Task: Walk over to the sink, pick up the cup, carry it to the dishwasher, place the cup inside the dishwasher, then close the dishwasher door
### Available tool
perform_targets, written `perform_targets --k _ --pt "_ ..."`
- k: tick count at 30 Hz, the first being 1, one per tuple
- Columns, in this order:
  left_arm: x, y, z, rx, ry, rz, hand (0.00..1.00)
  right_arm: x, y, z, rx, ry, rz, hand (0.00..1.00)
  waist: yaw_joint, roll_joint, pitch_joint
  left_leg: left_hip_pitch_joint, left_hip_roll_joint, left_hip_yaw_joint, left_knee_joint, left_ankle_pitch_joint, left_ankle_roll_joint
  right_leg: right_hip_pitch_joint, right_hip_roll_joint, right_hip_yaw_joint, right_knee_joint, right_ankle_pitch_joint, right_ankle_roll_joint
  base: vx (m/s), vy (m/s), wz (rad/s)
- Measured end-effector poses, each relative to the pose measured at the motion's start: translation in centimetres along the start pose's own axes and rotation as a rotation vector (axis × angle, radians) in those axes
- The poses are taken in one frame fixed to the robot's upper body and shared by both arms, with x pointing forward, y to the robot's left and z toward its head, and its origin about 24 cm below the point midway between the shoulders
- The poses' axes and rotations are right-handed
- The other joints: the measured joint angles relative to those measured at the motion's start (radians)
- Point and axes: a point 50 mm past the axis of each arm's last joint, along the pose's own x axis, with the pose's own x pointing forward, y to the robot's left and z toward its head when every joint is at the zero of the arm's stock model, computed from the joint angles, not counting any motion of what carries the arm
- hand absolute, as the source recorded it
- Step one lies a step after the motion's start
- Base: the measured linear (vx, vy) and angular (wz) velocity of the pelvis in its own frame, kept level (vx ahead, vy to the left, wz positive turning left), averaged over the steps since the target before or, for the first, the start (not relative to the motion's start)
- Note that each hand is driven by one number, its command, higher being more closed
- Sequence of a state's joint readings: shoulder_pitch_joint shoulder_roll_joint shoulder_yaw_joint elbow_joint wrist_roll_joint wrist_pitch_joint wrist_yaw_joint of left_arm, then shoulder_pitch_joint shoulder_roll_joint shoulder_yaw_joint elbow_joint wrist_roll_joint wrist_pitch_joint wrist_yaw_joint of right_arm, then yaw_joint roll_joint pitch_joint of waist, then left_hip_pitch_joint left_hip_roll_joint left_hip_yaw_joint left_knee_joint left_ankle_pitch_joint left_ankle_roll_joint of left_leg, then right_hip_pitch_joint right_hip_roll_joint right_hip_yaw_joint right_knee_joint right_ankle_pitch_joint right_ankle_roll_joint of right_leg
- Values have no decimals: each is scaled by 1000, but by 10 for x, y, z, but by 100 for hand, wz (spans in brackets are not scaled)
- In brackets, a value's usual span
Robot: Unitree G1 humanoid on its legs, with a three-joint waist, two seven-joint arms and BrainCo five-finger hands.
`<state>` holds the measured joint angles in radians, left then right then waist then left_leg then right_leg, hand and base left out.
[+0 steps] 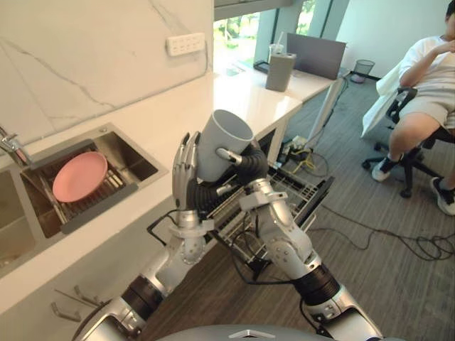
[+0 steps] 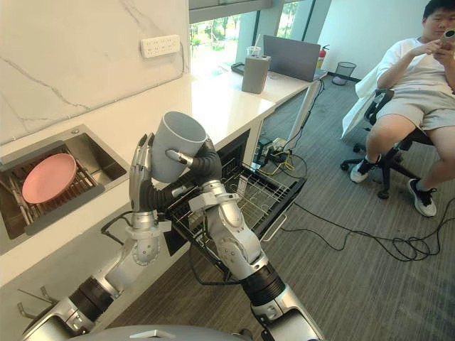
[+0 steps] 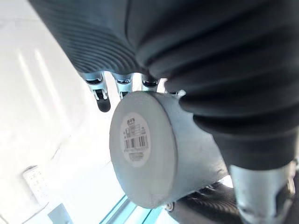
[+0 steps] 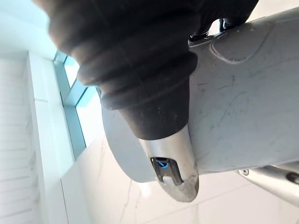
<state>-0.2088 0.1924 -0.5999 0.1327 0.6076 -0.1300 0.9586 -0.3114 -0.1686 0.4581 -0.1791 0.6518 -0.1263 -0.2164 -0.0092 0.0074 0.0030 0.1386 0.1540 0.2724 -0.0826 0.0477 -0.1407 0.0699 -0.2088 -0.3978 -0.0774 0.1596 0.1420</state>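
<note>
cup point(image 1: 222, 141): tilted, between both hands, above dishwasher rack point(image 1: 293, 189)
right hand point(image 1: 247, 165): curled round cup
left hand point(image 1: 186, 168): fingers seemingly straight, against cup's side

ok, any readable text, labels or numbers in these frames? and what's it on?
No text can be read.
The barcode sticker on the base of the grey cup: bars visible, print too small to read.
The wall power strip: no legible marking.
The laptop lid: no legible marking.
</note>
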Motion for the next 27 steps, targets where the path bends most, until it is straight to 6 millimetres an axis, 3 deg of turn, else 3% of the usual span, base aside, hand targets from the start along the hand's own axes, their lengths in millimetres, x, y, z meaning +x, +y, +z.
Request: perform_targets --k 4,8,10,13,16,19,24,27 --pt "-7 0 -6 12 39 6 0 5 2 6 -114 -48 -15 100 -2 1 0 1 0 0 0 1 1 0 0 1 0 0 -1 0 0 0" --pt "-27 -6 -18 53 112 -40 0 15 -1 27 -149 -191 -106 100 -7 2 1 6 -1 0 0 3 1 0 0 2 0 1 -1 0 0 0" --pt "-36 -8 -21 54 175 -32 0 15 -15 46 -133 -314 -209 100 -6 2 1 9 -1 0 0 5 2 1 0 1 1 1 -1 0 0 0" --pt "-26 2 -27 65 225 76 0 2 -46 59 -146 -379 -373 100 -3 4 2 14 -1 -1 -2 5 2 6 0 0 2 -2 -1 0 0 0" --pt "-19 11 -33 80 253 144 0 -23 -78 59 -167 -383 -537 100 -8 12 8 13 0 -3 -3 4 3 12 0 0 6 -21 2 0 4 3" --pt "-19 14 -35 57 277 150 0 -38 -92 59 -196 -377 -605 100 -18 19 14 14 0 -4 -3 3 3 14 1 0 5 -22 3 1 4 1" --pt "-39 -4 -33 -223 452 -76 0 -44 -102 58 -241 -343 -587 100 -16 14 18 6 2 -15 -3 2 2 14 3 -7 4 -24 7 12 4 6" --pt "-79 -22 -30 -392 620 -341 0 -49 -123 40 -263 -210 -613 100 -7 1 23 -5 5 -35 -3 3 2 15 3 -25 8 -29 13 23 3 20"
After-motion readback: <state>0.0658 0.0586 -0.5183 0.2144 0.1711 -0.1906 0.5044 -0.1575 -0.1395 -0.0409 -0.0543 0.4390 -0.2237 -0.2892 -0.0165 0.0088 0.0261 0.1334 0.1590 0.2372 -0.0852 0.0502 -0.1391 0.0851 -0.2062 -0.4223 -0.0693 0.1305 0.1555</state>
